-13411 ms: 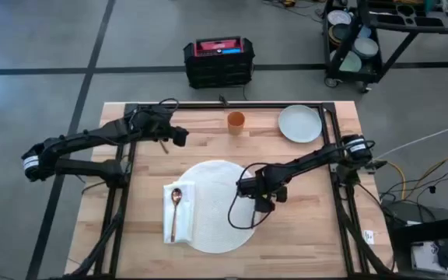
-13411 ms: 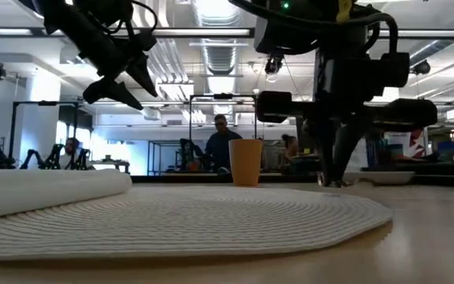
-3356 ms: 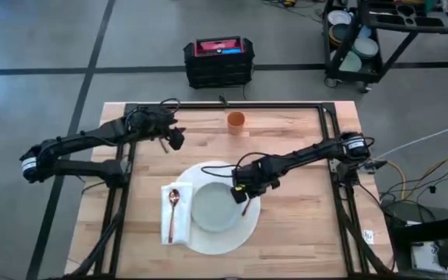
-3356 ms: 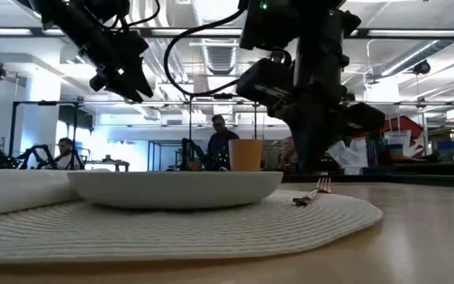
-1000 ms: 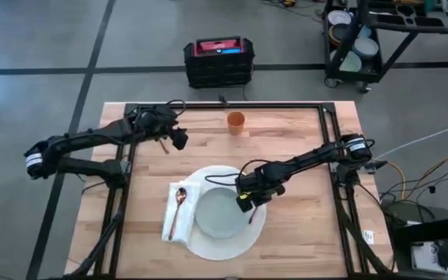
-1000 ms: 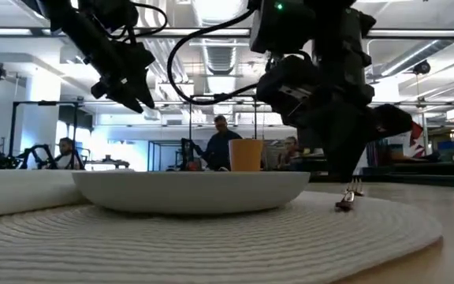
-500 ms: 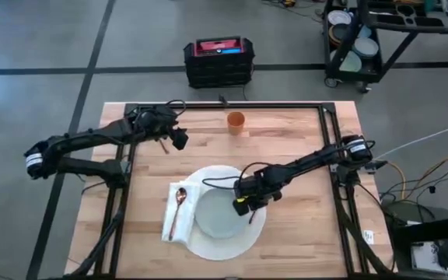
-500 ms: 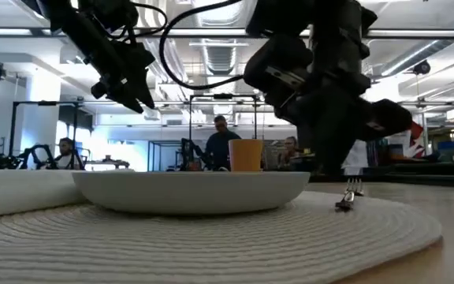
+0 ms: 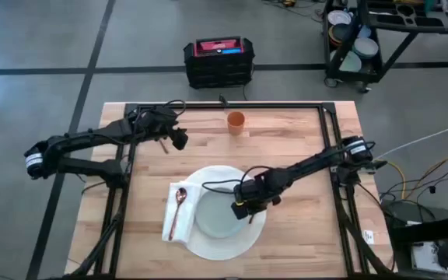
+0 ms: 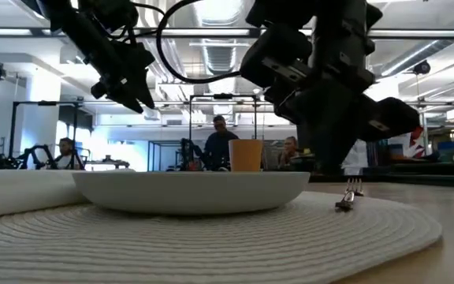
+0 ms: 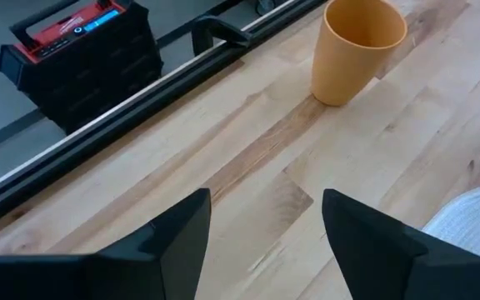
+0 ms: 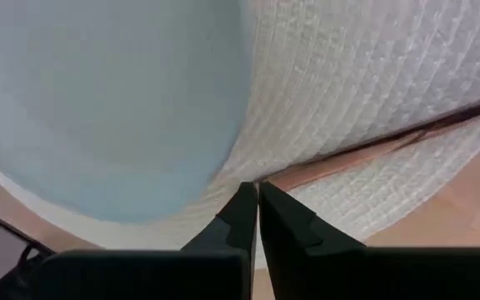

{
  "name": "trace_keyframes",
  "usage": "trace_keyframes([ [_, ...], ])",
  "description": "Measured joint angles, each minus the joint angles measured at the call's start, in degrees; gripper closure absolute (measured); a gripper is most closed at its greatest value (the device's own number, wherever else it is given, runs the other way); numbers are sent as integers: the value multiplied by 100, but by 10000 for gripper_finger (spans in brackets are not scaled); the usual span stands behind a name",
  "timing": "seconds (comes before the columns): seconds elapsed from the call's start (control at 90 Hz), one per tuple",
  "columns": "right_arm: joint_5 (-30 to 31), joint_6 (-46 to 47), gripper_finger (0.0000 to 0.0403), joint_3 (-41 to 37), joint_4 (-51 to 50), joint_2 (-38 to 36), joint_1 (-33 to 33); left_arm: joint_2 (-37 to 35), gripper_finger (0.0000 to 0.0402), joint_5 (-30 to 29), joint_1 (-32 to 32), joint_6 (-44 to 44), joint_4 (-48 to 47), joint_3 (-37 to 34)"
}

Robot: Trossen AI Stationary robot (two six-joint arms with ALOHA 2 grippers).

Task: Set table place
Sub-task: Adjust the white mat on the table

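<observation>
The round white mat (image 9: 208, 245) lies on the table (image 9: 306, 233) with the pale grey-green plate (image 9: 216, 216) resting on its middle. A copper fork (image 9: 253, 218) lies on the mat right of the plate, tines (image 10: 350, 193) toward the far edge. My right gripper (image 9: 243, 208) points down at the fork's near end, shut. A folded white napkin (image 9: 169, 225) with a copper spoon (image 9: 177, 206) on top overlaps the mat's left edge. My left gripper (image 9: 179, 140) hovers open over the far left of the table. My right gripper meets the fork at the handle's near end (image 12: 267, 178), where the handle runs in between the shut fingertips (image 12: 244, 204). The fingers come from above, pointing down beside the plate's rim. The fork lies along the mat, its head (image 10: 343, 205) resting on the weave.
An orange cup (image 9: 236, 120) stands upright near the table's far edge. A black frame rail (image 9: 329, 140) runs round the tabletop. Bare wood lies right of the mat and between mat and cup. People stand in the room beyond.
My right gripper has edged a little toward the near edge and its wrist has turned slightly. The fork, plate and mat have stayed where they were.
</observation>
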Motion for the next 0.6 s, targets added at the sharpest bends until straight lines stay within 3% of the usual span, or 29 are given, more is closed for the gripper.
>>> trace_keyframes([
  [0.489,-997,70,403,31,277,2,419,-4,184,0,0,0,-2,0],
  [0.6,-964,55,403,33,276,5,489,-4,184,0,0,15,-7,0],
])
